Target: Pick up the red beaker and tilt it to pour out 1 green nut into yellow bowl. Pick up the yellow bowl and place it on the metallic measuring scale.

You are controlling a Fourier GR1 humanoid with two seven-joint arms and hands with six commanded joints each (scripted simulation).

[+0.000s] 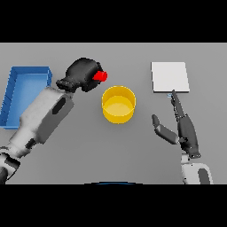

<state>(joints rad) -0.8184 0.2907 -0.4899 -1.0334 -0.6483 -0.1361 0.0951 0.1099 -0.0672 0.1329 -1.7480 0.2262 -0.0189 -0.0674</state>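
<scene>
Grey table [88,150], left hand [82,74] gripping red beaker [100,76], right hand [184,128] open, no writing.

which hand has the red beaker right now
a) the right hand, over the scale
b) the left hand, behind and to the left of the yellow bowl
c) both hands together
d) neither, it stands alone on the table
b: the left hand is curled round the red beaker, just behind and left of the yellow bowl, while the right hand lies open near the scale.
</scene>
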